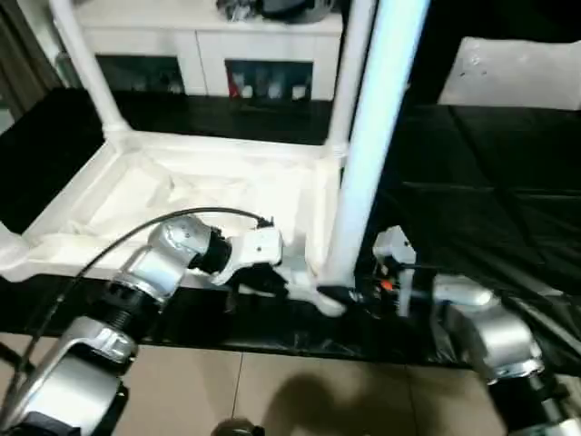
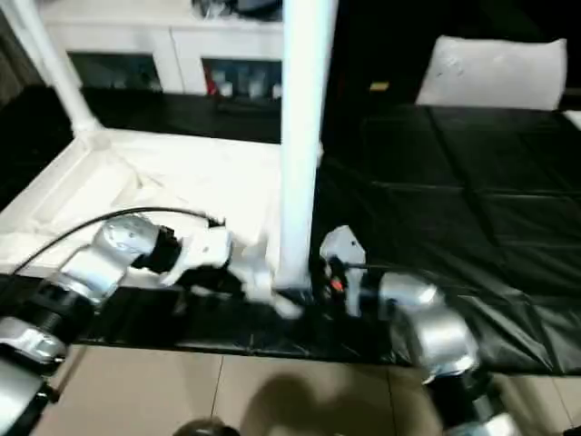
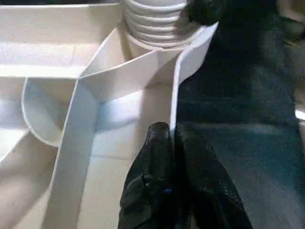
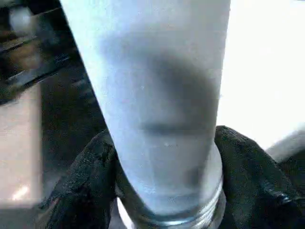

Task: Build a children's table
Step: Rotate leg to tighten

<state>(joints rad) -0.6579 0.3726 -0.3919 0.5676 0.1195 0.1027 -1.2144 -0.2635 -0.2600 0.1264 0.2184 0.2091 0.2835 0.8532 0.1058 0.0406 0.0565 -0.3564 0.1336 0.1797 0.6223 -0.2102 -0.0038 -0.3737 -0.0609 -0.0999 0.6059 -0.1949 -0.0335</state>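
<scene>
Head pair downward over tabletop (image 1: 227,195); wrist views close on leg (image 4: 157,105).

leg (image 1: 372,136) upright in tabletop (image 1: 136,195) corner

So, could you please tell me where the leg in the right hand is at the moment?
The leg stands upright at the tabletop's near right corner in the head views, its threaded base at the corner socket, between the right hand's fingers.
</scene>
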